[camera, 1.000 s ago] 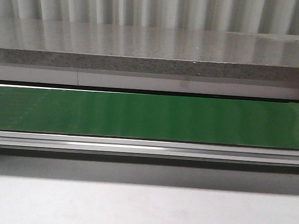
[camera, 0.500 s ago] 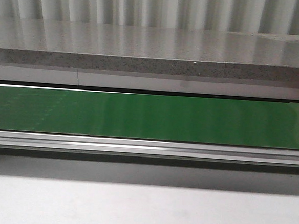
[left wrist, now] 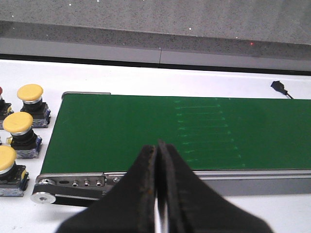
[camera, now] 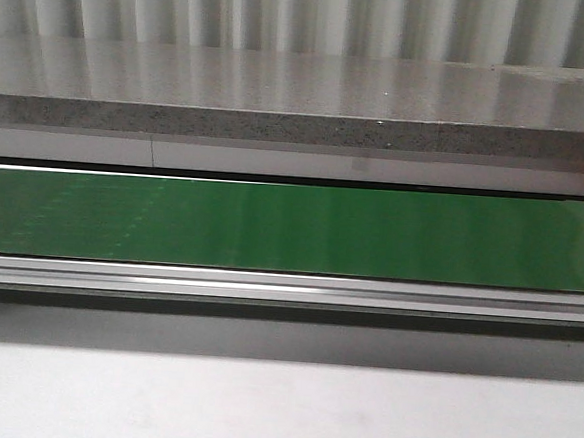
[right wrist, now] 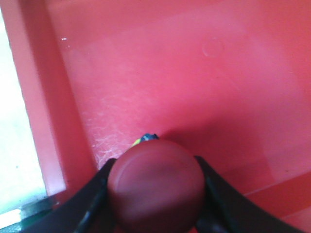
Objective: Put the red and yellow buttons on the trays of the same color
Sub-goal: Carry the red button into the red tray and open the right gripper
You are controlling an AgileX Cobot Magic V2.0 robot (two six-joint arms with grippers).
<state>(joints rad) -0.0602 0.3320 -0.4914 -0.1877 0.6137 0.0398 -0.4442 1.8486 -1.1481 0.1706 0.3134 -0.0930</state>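
In the right wrist view my right gripper is shut on a red button, its two black fingers against the button's sides, inside the red tray. In the left wrist view my left gripper is shut and empty, over the near rail of the green conveyor belt. Three yellow buttons on black bases stand on the white table beside the belt's end: one, one, one. No yellow tray is in view. The front view shows neither gripper nor any button.
The green belt runs across the front view with a metal rail before it and a grey stone ledge behind. A small black part with a cable lies on the white table beyond the belt. The red tray's wall stands beside the held button.
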